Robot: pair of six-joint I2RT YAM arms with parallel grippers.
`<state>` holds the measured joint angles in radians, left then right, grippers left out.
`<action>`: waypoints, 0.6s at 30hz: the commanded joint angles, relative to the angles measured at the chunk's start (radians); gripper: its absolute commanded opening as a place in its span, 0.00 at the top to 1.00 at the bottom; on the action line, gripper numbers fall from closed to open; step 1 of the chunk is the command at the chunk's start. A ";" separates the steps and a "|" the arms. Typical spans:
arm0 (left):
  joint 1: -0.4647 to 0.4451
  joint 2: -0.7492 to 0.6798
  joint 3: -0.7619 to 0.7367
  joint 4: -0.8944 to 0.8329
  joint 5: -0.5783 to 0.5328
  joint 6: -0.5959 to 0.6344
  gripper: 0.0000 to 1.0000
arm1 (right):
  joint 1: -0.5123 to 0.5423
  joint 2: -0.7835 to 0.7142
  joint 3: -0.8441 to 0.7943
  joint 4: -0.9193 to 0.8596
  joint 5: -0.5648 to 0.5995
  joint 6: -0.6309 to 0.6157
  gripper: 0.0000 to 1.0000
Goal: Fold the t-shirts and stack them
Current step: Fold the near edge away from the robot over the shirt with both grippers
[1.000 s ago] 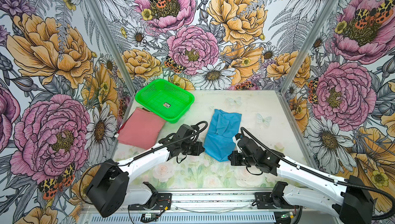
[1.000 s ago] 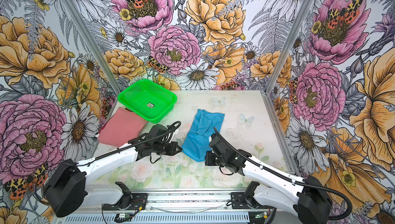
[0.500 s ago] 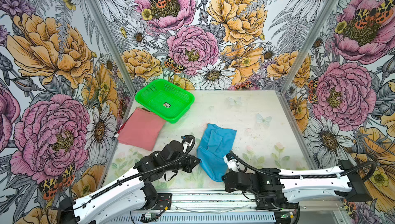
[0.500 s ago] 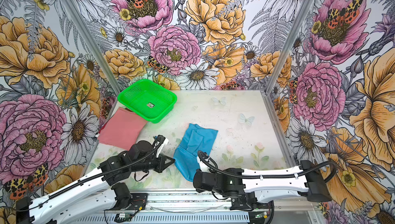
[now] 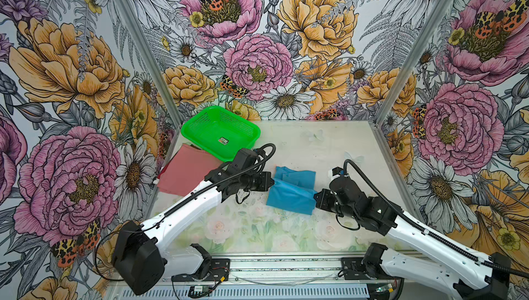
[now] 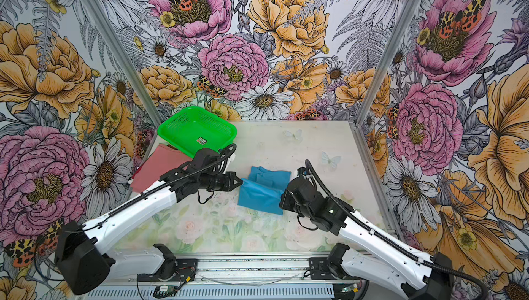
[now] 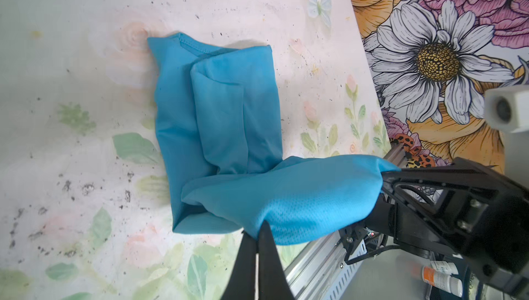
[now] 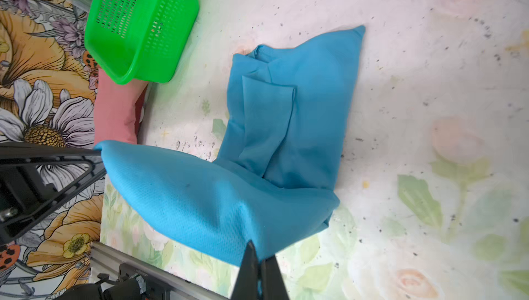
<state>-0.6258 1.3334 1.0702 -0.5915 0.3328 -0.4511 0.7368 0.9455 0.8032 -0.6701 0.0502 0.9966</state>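
Basket [image 5: 206,138] overlapping red tee [image 5: 186,174] edge | left end effector [image 5: 272,181], right end effector [image 5: 315,198] pinching blue tee [image 5: 289,195]

I'm looking into a cell closed on three sides: a back wall [image 5: 257,55], a left wall [image 5: 71,84] and a right wall [image 5: 472,84], all papered with large pink and orange flowers, white daisies and spotted moths. Aluminium posts [image 5: 161,84] stand in the back corners. The tabletop [image 5: 329,141] is pale, printed with faint roses and butterflies and speckled with dark marks. A metal rail [image 5: 286,267] runs along its near edge. The light is bright and even.
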 commanded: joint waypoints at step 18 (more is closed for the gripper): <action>0.187 0.716 0.559 0.025 0.259 0.119 1.00 | -0.469 0.686 0.308 0.140 -0.382 -0.312 1.00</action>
<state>-0.4526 2.0342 1.5692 -0.5797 0.5419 -0.3504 0.2806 1.6089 1.0595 -0.5686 -0.3088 0.7086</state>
